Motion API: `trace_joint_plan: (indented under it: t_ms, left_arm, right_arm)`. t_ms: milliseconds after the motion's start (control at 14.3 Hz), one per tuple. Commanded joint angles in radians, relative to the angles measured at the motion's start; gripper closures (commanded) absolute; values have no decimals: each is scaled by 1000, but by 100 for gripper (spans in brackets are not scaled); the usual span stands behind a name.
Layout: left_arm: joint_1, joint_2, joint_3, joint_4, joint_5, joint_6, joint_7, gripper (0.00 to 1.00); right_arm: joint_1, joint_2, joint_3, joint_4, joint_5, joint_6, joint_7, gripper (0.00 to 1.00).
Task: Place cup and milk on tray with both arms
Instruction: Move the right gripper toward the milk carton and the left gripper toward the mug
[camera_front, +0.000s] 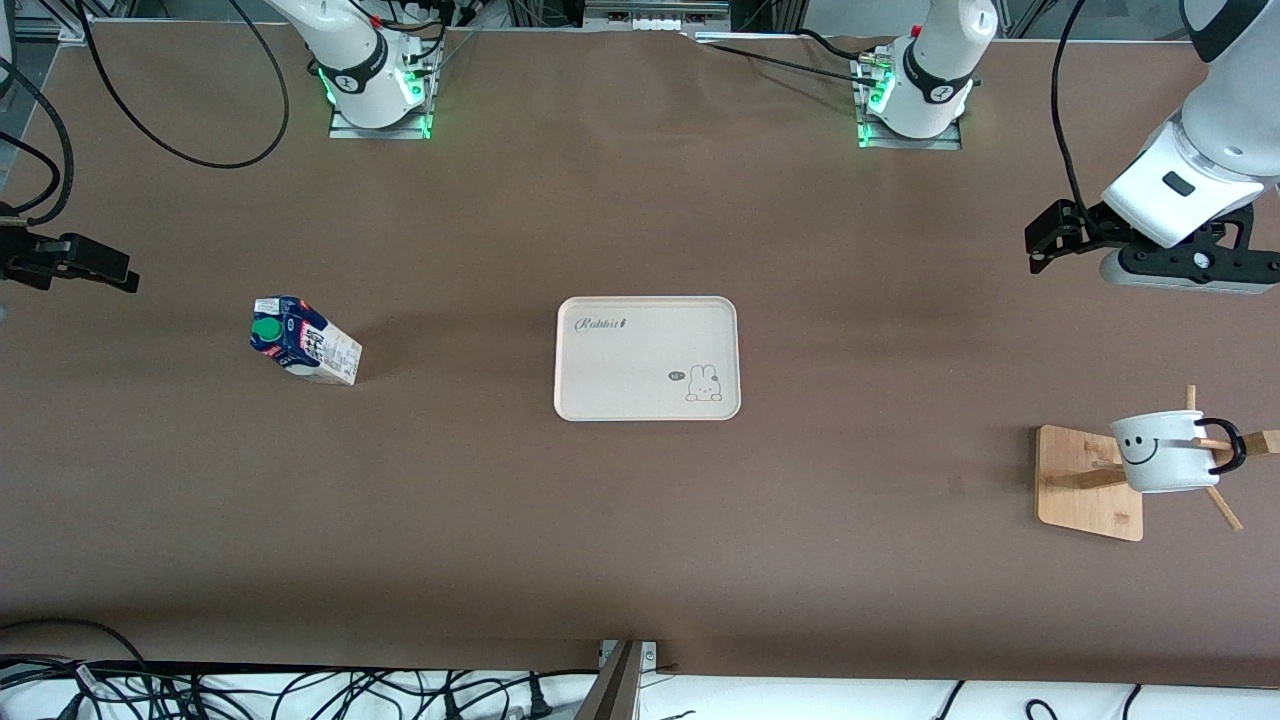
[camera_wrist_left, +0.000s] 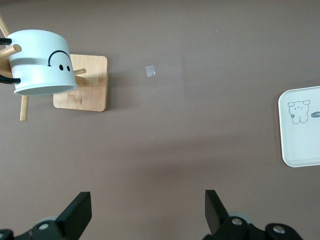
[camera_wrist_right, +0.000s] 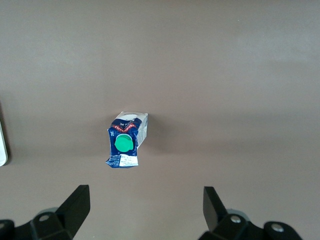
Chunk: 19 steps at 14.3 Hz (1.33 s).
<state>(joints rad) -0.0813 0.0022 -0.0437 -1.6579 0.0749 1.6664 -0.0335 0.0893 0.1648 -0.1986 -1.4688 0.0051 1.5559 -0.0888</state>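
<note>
Front view alone shows cup (camera_front: 1165, 452) handle.

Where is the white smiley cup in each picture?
Front view: the small white mug with a black smiley face hangs on a wooden peg stand at the left arm's end of the table.
Left wrist view: same mug, on that stand.
Right wrist view: not in it.
Shared landmark: the flat beige rabbit tray.

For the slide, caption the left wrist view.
Open left gripper above bare table; cup hangs on wooden stand.

Brown table (camera_front: 640, 560) (cables (camera_front: 300, 690) at edge).
</note>
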Motion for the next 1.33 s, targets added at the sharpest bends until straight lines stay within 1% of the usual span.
trace_joint_plan:
  t_ms: [0, 840, 1259]
  left_arm:
    - [0, 19, -4, 40, 6, -28, -8, 0]
    - [-6, 24, -4, 52, 8, -42, -13, 0]
    - [8, 136, -2, 144, 8, -42, -14, 0]
  right_arm:
    - [12, -10, -16, -11, 13, 3, -17, 0]
    - [23, -5, -12, -11, 16, -7, 0, 0]
    - [24, 1, -12, -11, 16, -8, -5, 0]
